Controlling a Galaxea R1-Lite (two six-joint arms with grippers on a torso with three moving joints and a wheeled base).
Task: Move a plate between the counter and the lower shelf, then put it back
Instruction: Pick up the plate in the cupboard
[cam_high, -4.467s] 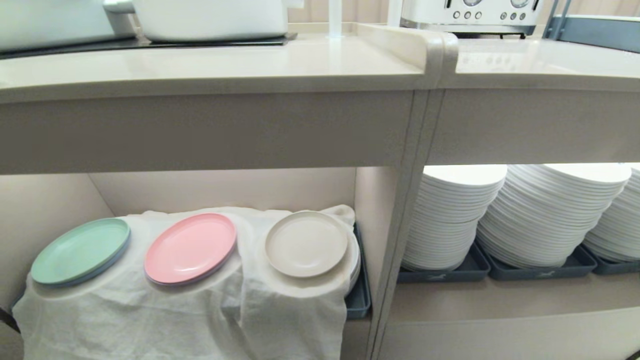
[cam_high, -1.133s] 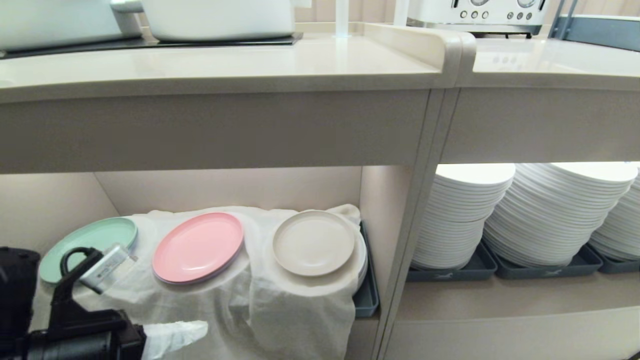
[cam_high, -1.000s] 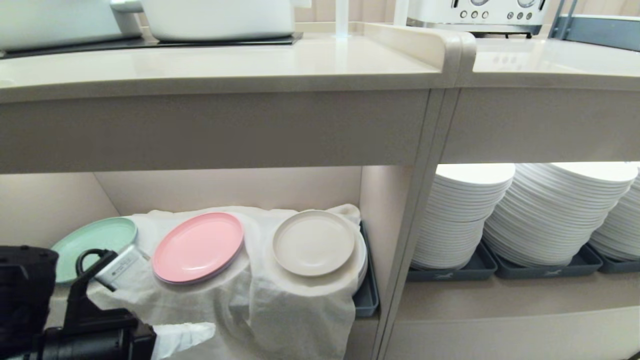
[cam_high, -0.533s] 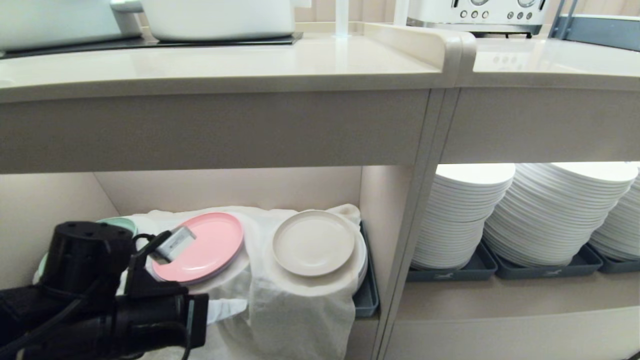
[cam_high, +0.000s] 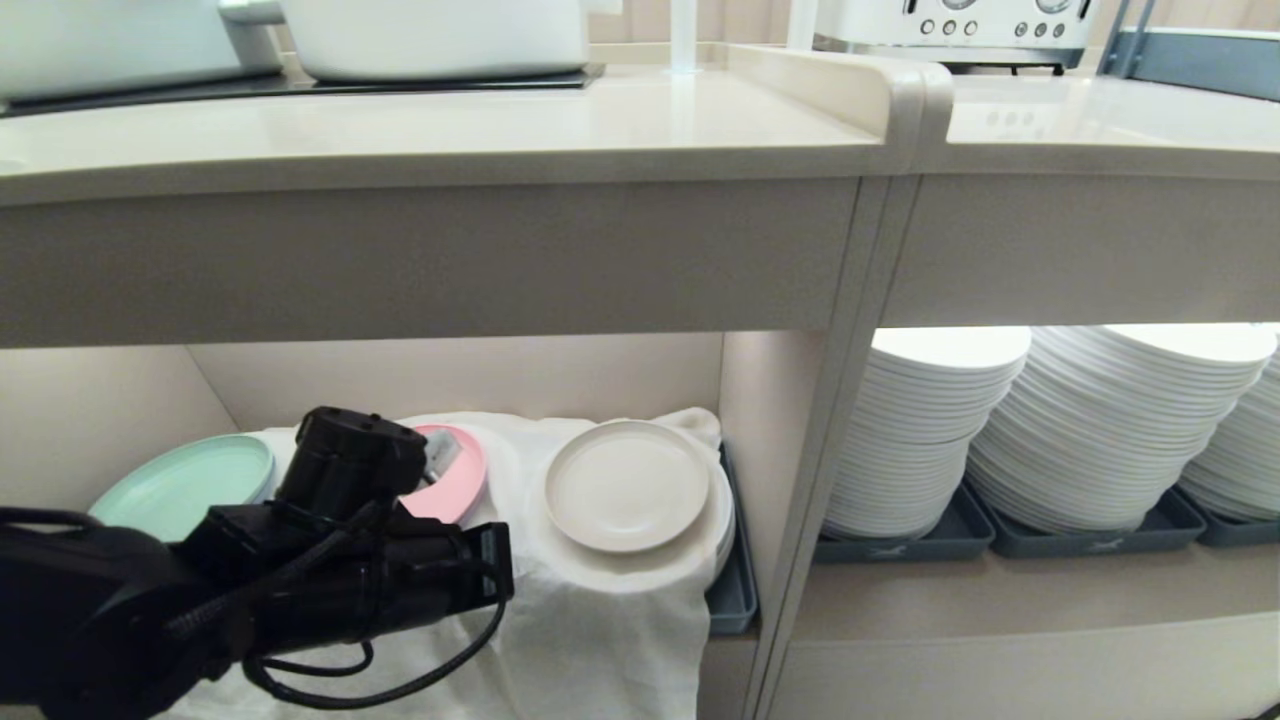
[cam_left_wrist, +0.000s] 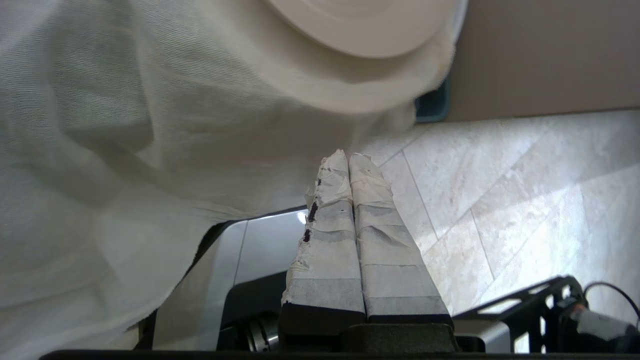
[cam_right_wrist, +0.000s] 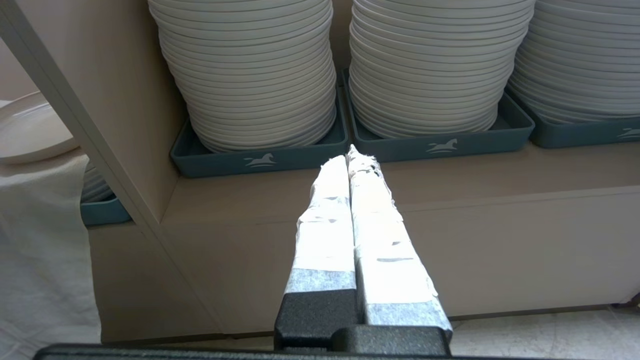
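Since half a second ago the left arm (cam_high: 250, 590) has swung rightward and slightly down across the lower shelf (cam_high: 460, 380) — its black wrist now covers most of the pink plate (cam_high: 455, 490), and the mint-green plate (cam_high: 185, 485), hidden before, shows again. Nothing on the shelf has shifted.

Left arm pose: forearm roughly level in front of the white cloth (cam_high: 590, 620), wrist end pointing toward the plate (cam_high: 627, 485). From its wrist camera the left gripper (cam_left_wrist: 348, 160) has its taped fingers (cam_left_wrist: 327, 235) pressed together, holding nothing, tips just short of the cloth's hanging edge and below the plate's underside. Tiled floor (cam_left_wrist: 500, 190) lies beyond.

Right gripper (cam_right_wrist: 352, 152) — parked outside the head view, fingers together, empty, aimed at the dark-grey trays (cam_right_wrist: 260, 160) of the neighbouring bay.

Counts:
- small coloured plates on the cloth: three — one mint-green, one pink, one cream-beige.
- The cream-beige plate lies flat on the draped cloth at the right end of the lower shelf, untouched, near the bay's right wall.
- white plate stacks (cam_high: 930, 430) in the right bay: three, each in its own tray.
- white pots (cam_high: 440, 35) on the counter (cam_high: 500, 130): two, partly cropped, on the black cooktop panel.
- one silver appliance with dials (cam_high: 960, 25) on the adjoining worktop.
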